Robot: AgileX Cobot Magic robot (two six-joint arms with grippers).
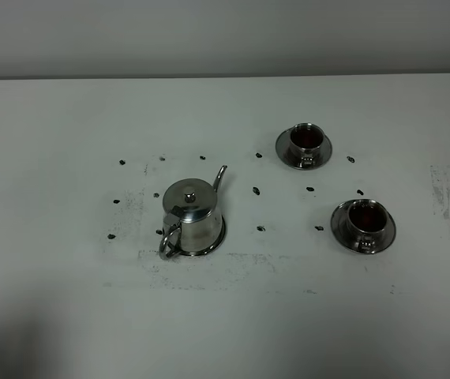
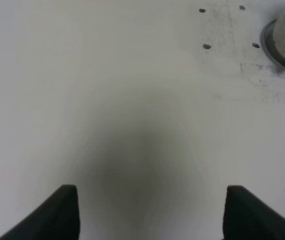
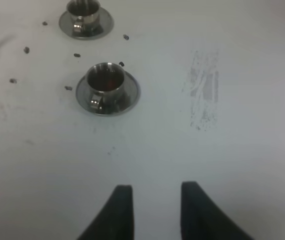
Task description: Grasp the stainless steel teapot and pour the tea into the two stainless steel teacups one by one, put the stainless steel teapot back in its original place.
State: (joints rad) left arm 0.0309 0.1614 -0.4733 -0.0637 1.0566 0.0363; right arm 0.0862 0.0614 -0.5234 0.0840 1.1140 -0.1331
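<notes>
- Standing upright on its round steel coaster plate point(image 1: 213, 246), the stainless steel teapot point(image 1: 193, 219) lies far ahead of the left gripper point(image 2: 150, 212), whose fingers spread wide, empty.
- Right gripper point(image 3: 155, 210) fingers sit slightly apart, empty; nearer teacup point(image 3: 106, 82) ahead holds reddish-brown tea point(image 3: 107, 79), farther teacup point(image 3: 84, 11) beyond.

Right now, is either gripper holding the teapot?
No, the teapot stands alone on its round coaster plate in the overhead view, with no gripper touching it, and both wrist views show empty jaws over bare table.

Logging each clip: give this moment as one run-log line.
teapot: on coaster, free | cups: hold tea | left tool: open, empty | right tool: mostly shut, empty
</notes>
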